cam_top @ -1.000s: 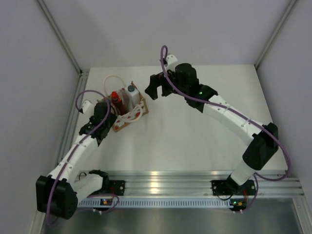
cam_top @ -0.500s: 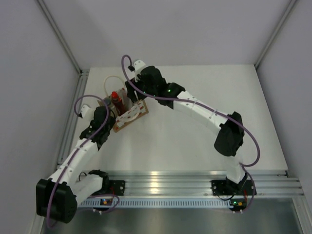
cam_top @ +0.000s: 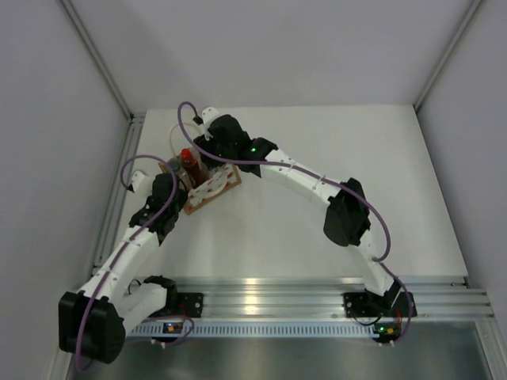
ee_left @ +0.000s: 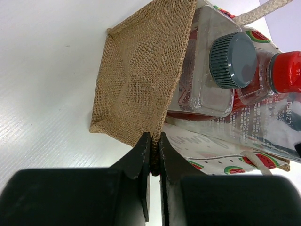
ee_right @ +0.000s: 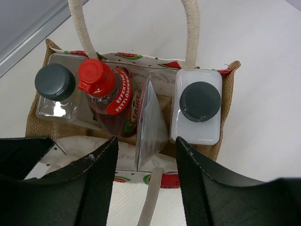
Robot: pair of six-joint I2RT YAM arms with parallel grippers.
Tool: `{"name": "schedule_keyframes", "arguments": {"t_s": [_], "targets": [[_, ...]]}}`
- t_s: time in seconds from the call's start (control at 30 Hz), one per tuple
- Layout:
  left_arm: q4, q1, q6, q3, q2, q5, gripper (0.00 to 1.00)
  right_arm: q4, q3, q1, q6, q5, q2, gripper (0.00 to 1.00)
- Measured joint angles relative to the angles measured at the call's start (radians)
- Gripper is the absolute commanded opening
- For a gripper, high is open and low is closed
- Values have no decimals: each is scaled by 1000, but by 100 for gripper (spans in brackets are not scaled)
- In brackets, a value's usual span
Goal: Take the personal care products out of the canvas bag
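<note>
Bottles [cam_top: 188,161] stand in the canvas bag [cam_top: 212,187] on the table [cam_top: 380,142], far left side. From my left wrist, my left gripper [ee_left: 151,150] pinches the bag's cloth edge so it cannot slide. From my right wrist, my right gripper [ee_right: 146,148] hangs wide apart over the middle of the bag, ready to grab.

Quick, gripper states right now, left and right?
Left gripper: shut on the rim of the tan woven canvas bag.
Right gripper: open above that bag, holding nothing.
</note>
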Motion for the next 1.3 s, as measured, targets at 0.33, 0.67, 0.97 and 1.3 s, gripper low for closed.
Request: {"name": "schedule_keyframes", "arguments": {"t_s": [0.33,0.67,0.97,1.3], "targets": [[4,0,7,0,2,0,0,-6,58,3,-6,3,93,39],[6,0,13,0,2,1,0,-3,98,24,-10,36,134,39],[6,1,21,0,0,5,0,1,121,24,-12,71,212,38],[6,2,40,0,-3,11,0,33,126,23,-3,93,227,21]]}}
